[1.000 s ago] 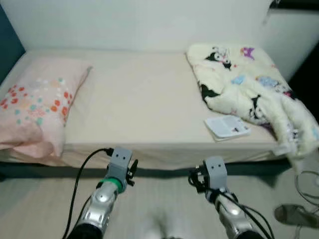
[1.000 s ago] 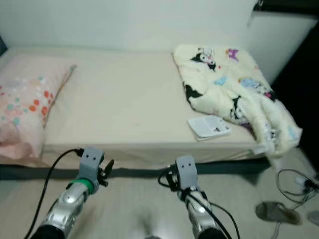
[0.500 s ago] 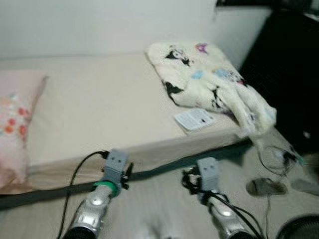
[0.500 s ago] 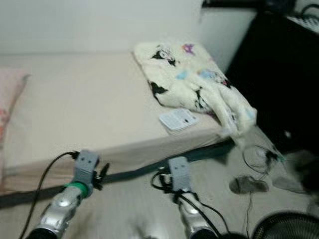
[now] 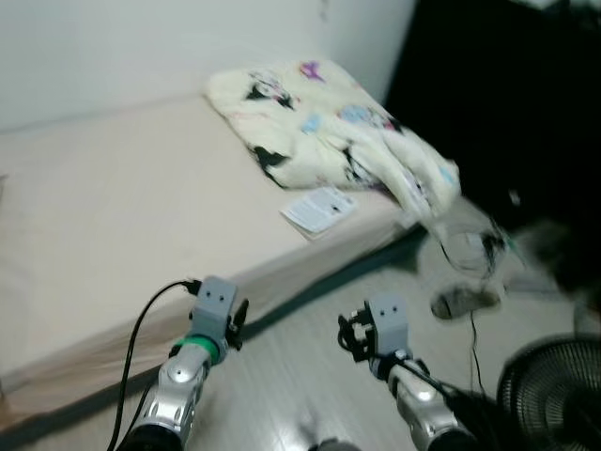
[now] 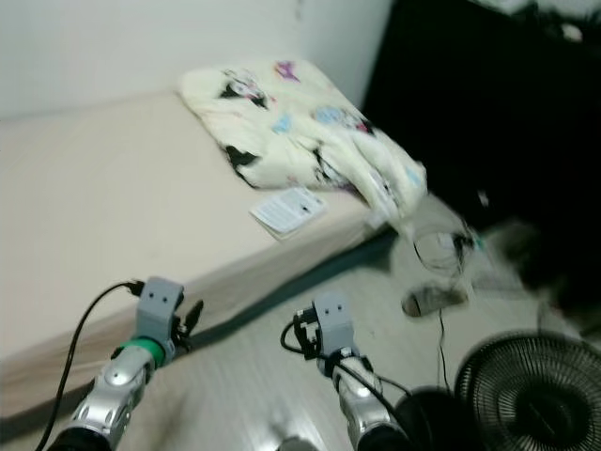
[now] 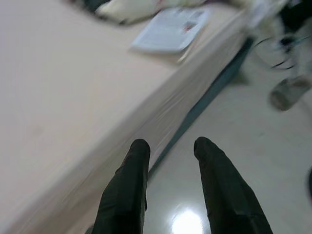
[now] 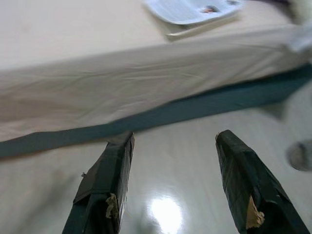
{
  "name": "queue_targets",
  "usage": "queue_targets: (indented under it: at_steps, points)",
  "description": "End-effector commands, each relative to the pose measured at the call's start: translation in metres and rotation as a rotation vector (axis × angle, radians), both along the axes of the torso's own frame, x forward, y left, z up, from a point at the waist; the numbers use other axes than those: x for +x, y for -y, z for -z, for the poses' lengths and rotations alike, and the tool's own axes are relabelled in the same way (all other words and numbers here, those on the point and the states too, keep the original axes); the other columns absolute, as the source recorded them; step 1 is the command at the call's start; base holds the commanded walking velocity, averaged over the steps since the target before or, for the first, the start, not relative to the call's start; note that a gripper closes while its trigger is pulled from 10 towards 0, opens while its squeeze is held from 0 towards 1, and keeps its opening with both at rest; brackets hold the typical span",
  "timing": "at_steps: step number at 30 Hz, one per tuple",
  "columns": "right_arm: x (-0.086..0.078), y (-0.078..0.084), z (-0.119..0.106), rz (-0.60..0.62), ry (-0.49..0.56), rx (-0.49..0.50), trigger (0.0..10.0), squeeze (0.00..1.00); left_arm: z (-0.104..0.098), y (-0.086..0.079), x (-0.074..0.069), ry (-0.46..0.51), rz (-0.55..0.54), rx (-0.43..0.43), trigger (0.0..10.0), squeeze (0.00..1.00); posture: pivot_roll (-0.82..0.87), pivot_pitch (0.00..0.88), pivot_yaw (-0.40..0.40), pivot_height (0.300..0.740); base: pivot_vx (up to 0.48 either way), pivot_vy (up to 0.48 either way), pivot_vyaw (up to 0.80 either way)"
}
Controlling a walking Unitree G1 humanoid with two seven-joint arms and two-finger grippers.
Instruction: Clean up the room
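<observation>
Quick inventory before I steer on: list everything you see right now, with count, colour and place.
bed: one, beige sheet, ahead on the robot's left
blanket: one, cream with cartoon prints, crumpled on the bed's far right end, hanging over the edge
booklet: one, white, on the bed beside the blanket
slipper: one, grey, on the floor past the bed corner
cables: tangled, near the slipper
fan: one, black, floor at right
left gripper: open, high above the floor
right gripper: open, high above the floor

A cartoon-print blanket (image 6: pixel 300 132) and a booklet (image 6: pixel 287 210) lie on the bed (image 6: pixel 103 216), a fan (image 6: pixel 533 395) nearby.
</observation>
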State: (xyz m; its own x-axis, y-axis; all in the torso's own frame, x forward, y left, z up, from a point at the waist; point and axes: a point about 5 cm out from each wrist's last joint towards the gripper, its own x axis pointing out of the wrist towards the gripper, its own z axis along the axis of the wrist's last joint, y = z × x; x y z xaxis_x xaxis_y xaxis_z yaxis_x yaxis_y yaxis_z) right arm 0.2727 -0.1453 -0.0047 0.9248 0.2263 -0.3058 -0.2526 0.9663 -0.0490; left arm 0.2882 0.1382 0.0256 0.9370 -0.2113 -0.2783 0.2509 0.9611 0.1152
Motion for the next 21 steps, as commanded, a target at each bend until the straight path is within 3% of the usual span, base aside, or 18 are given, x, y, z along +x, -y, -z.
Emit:
queue_targets:
  at_steps: [1,21]
  points:
    - [-0.0023,-0.0009,0.0026,0.006,-0.014,0.007,10.0,0.0,0.0058,0.0006,-0.0042,-0.027,0.009,-0.004,10.0,0.0,-0.05,0.0,0.039,0.72,0.0,0.0,-0.76]
    - [-0.0026,-0.0013,0.0032,0.01,-0.017,0.01,10.0,0.0,0.0037,0.003,-0.0032,-0.018,0.015,-0.009,10.0,0.0,-0.06,0.0,0.041,0.72,0.0,0.0,-0.76]
